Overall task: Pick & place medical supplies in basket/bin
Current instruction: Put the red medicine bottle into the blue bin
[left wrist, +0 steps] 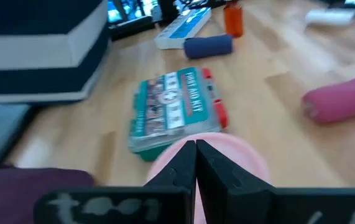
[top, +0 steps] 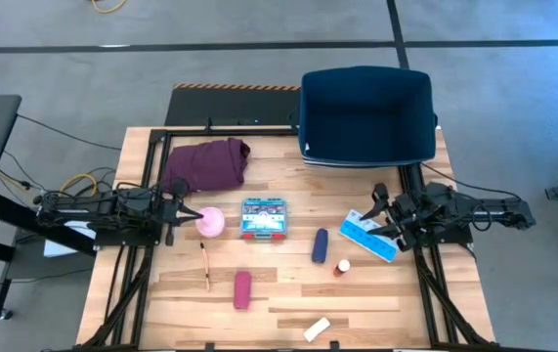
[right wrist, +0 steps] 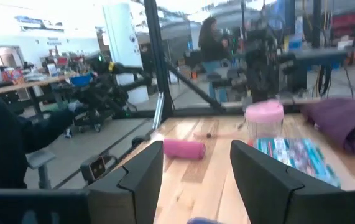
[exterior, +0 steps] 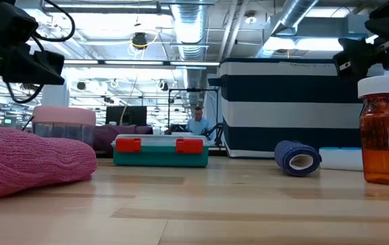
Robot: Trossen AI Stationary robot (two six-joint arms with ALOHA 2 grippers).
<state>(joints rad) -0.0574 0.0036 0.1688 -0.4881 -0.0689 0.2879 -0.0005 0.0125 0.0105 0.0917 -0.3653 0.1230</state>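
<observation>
Right now my left hand (top: 183, 213) is clenched tight with nothing between its fingers, its tip pointing toward three o'clock and sitting just at the pink-lidded clear jar (top: 211, 222), which stands upright at about nine o'clock from the table's (top: 288, 303) middle. My right hand (top: 381, 217) has its fingers parted and holds nothing; it hovers at three o'clock, over the blue-white pill organizer (top: 367, 240), whose long axis runs from ten o'clock to four o'clock.

Outward from there, the teal box (top: 263, 218) lies flat near the centre, long axis from nine to three. The navy roll (top: 320, 245) lies on its side, long axis nearly twelve to six, and the white-capped vial (top: 342, 266) stands upright just beside it at five o'clock. The maroon roll (top: 242, 289) lies along twelve to six nearer the front edge, the thin stick (top: 204, 264) beside it likewise, and the white packet (top: 317, 329) sits tilted at six o'clock.

At one o'clock stands the navy bin (top: 365, 117); I see nothing inside it. A maroon cloth (top: 207, 163) lies bunched at eleven o'clock.
</observation>
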